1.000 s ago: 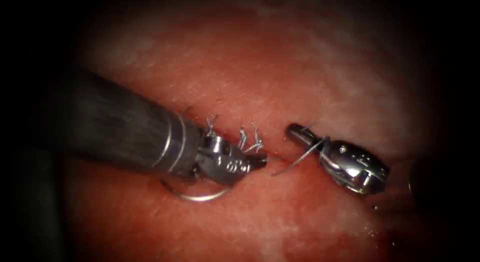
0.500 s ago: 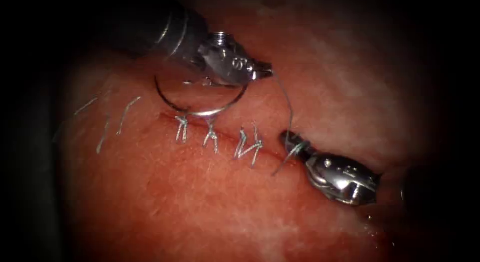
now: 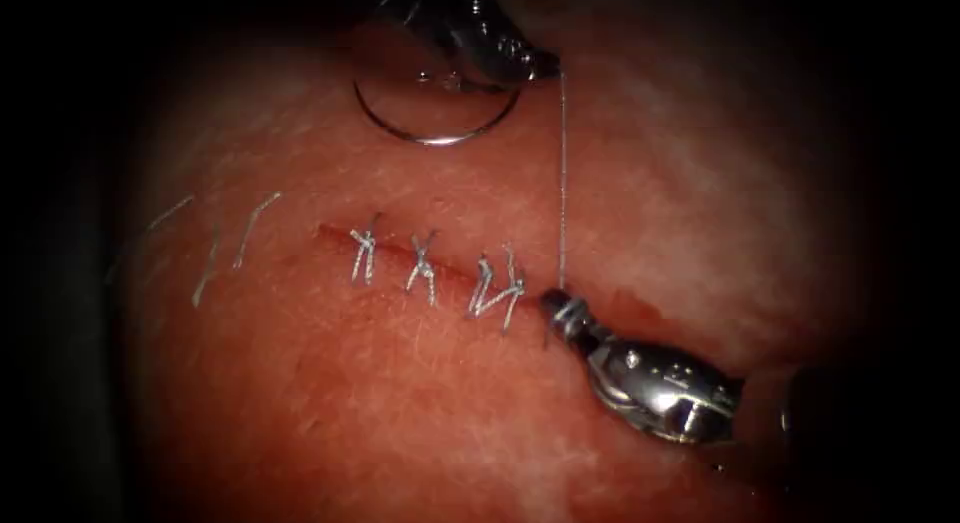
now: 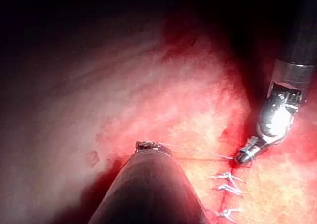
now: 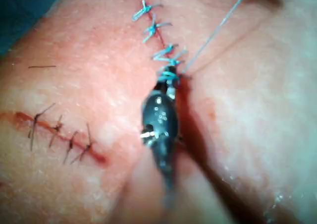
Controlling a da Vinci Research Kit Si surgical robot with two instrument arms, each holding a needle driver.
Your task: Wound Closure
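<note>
— What did the left arm's steel needle driver (image 3: 535, 65) hold at that moment?

— It was clamped on the thin pale-blue thread (image 3: 562, 173) at the top of the endoscope view, well above the cut. The curved silver needle (image 3: 437, 133) hung just beside and below it, clear of the pink-red pork tissue (image 3: 400, 403) and not piercing it (whether the jaws also touched the needle's end could not be told).

— And compared with half a second before?

— The tool had risen further from the cut, and the thread, slack and bowed earlier, ran straight and taut down to the right tool.

— What about the right arm's shiny needle driver (image 3: 552, 305)?

— Its jaws were closed, tip at the right end of the stitched dark-red cut (image 3: 440, 268), with loops of thread wound around the closed jaws. It had edged slightly left toward the last stitch.

— How did the cut look?

— Four knotted pale-blue stitches (image 3: 425, 266) crossed it, left of the right tool's tip. Loose cut thread ends (image 3: 230, 245) lay on the tissue farther left. In the right wrist view an older dark-stitched cut (image 5: 59, 132) lay apart from this one.
</note>
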